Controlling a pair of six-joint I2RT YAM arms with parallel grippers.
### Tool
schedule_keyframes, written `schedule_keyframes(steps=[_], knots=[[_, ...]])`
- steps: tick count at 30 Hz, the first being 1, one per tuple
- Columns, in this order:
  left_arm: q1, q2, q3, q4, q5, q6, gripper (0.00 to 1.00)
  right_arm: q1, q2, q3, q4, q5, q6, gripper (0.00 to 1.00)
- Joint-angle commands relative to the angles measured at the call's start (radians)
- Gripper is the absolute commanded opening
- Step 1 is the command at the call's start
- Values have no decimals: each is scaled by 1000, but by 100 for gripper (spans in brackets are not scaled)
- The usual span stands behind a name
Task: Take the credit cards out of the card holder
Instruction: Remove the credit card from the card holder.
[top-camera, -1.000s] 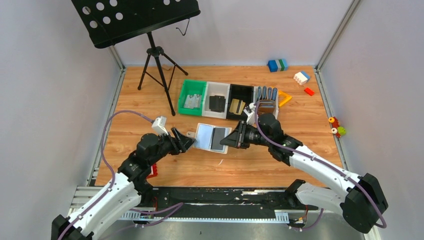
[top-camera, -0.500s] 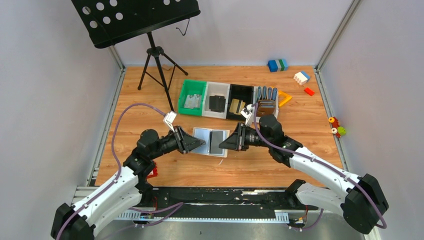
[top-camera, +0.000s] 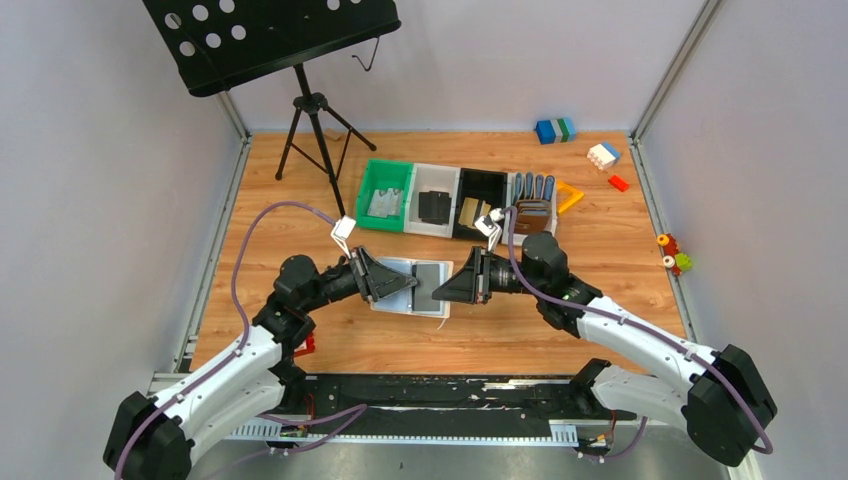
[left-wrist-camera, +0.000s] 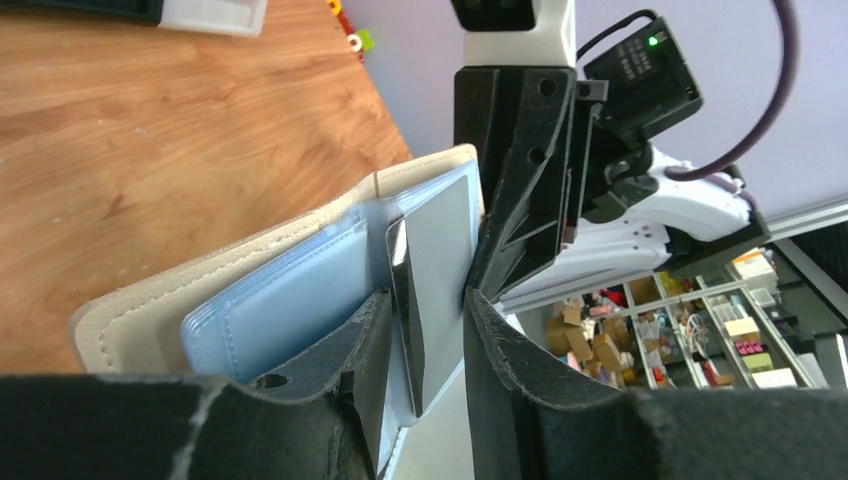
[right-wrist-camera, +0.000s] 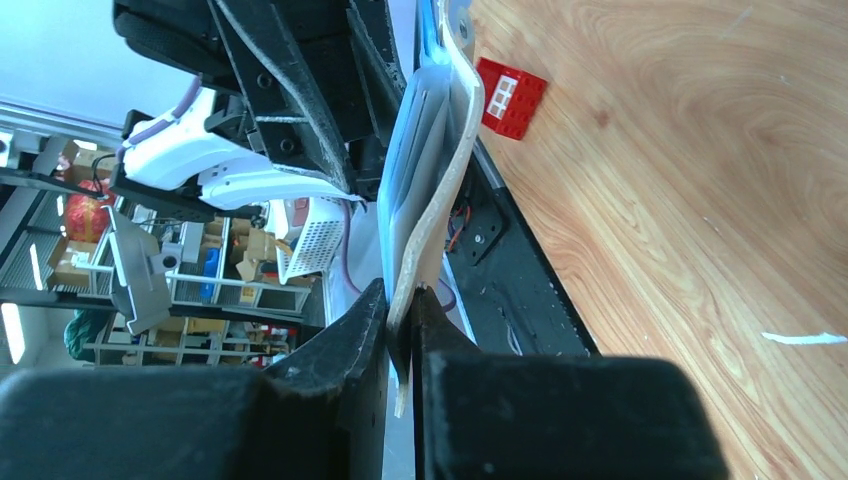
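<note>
Item under inspection: the card holder, a small folding wallet with a pale grey-beige, leather-like cover and stitching along its rounded edge. It is open. Inside are light blue-grey translucent sleeves with sewn borders.

Location: near the middle of the wood-grain surface, in front of a row of plastic bins, between the two arms. It is lifted off the surface.

Orientation: from above, the open holder's long axis runs left to right, slightly skewed. A credit card sits on its right half. It is thin, flat and rectangular, with a silvery grey face and a dark edge, and its long side runs near to far.

Left gripper: the black, rough-textured fingers are part-way closed on either side of the credit card and its sleeve, and are still closing.

Right gripper: the fingers are pressed together on the holder's beige cover, which is seen edge-on and bows gently away from them.

A red toy brick lies on the surface near its front edge.
</note>
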Motion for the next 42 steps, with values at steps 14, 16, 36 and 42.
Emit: schedule_keyframes(steps=[14, 16, 36, 42], knots=[[5, 44, -26, 357, 73, -168, 16, 24, 27, -8, 263, -127, 68, 0], [5, 52, -20, 357, 107, -157, 16, 24, 29, -7, 264, -127, 66, 0], [44, -43, 3, 4, 47, 11, 0, 1, -67, -1, 99, 5, 10, 6], [71, -50, -9, 5, 53, 8, 0, -9, -77, -17, 101, -3, 19, 4]])
